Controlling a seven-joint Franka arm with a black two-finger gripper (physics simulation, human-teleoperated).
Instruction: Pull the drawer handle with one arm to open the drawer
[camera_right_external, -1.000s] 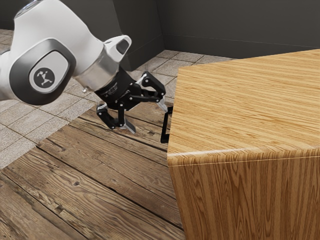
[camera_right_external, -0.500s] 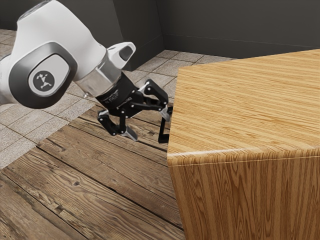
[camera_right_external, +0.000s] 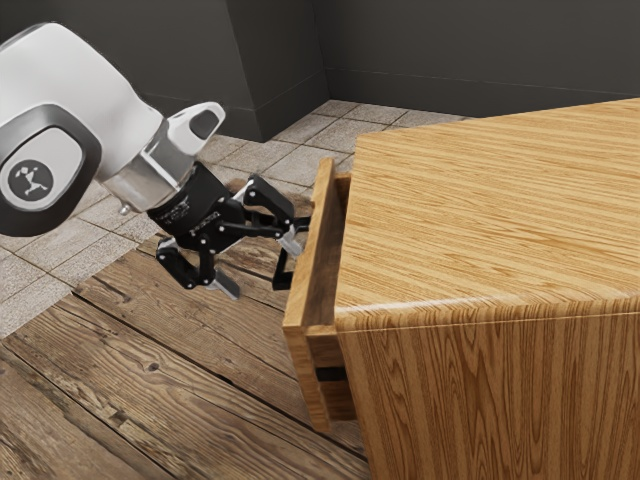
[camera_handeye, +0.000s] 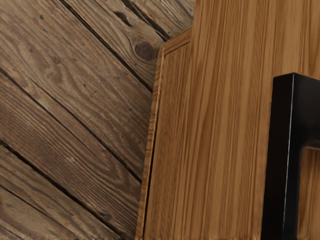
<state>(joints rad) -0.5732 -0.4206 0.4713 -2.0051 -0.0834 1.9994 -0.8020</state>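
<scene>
The wooden cabinet (camera_right_external: 490, 220) stands at the exterior view's right. Its top drawer (camera_right_external: 312, 262) sticks out a short way toward the exterior view's left. A black bar handle (camera_right_external: 284, 273) sits on the drawer front. My gripper (camera_right_external: 263, 266) is right at that handle with its fingers spread wide, so it is open. The upper fingertip (camera_right_external: 295, 241) is against the handle near the drawer front, and the lower finger (camera_right_external: 228, 287) hangs apart over the floor. In the wrist view the drawer front (camera_handeye: 215, 125) is close ahead, with the black handle (camera_handeye: 287, 160) beside it.
Dark plank flooring (camera_right_external: 150, 380) lies in front of the cabinet and grey tiles (camera_right_external: 60, 240) lie behind the arm. Dark walls (camera_right_external: 280, 50) close off the back. The floor to the left of the drawer is open.
The drawer was shut one second ago; it has now slid out toward the exterior view's left. My hand reached the handle, then drew back left with it.
</scene>
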